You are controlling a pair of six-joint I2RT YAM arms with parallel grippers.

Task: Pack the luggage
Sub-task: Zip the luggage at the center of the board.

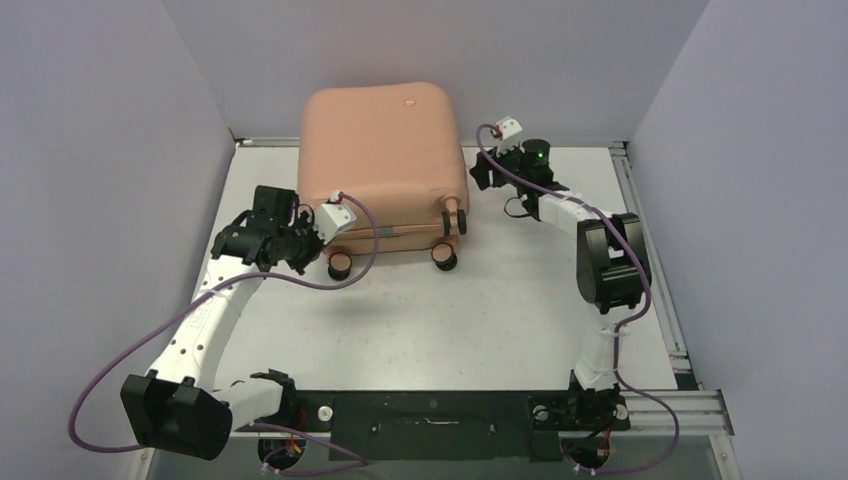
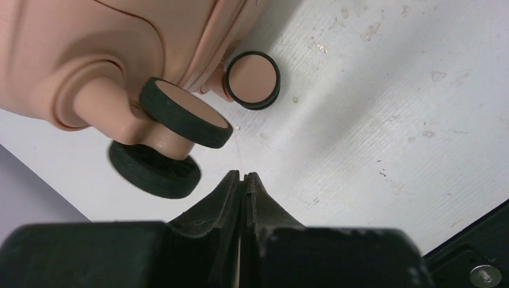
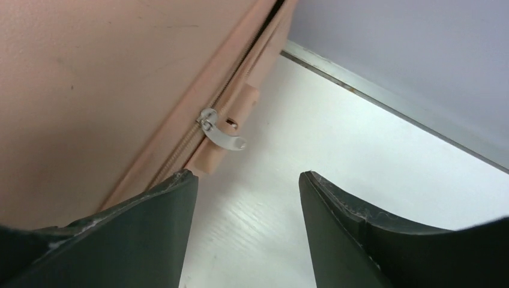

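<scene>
Pink luggage [image 1: 385, 160]: lying flat on white desk [image 1: 500, 310], upper centre.
Left hand [image 2: 241, 178]: pressed together, empty, near caster wheel [image 2: 186, 114].
Right hand [image 3: 247, 183]: spread, just below zipper pull [image 3: 223, 135].

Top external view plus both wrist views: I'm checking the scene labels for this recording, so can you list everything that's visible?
luggage: one, salmon pink, lying closed at the far middle of the table
wheels: three visible from above, pink with black tyres, on the luggage's near end
logo dot: one, darker orange-pink, on the top shell near the far edge
zip pull: one, silver, hanging from the zip on the luggage's right side
table: one, white, under everything
left end effector: one, black, shut, beside the near-left wheels
right end effector: one, black, open and empty, beside the luggage's right side, near the zip pull
</scene>
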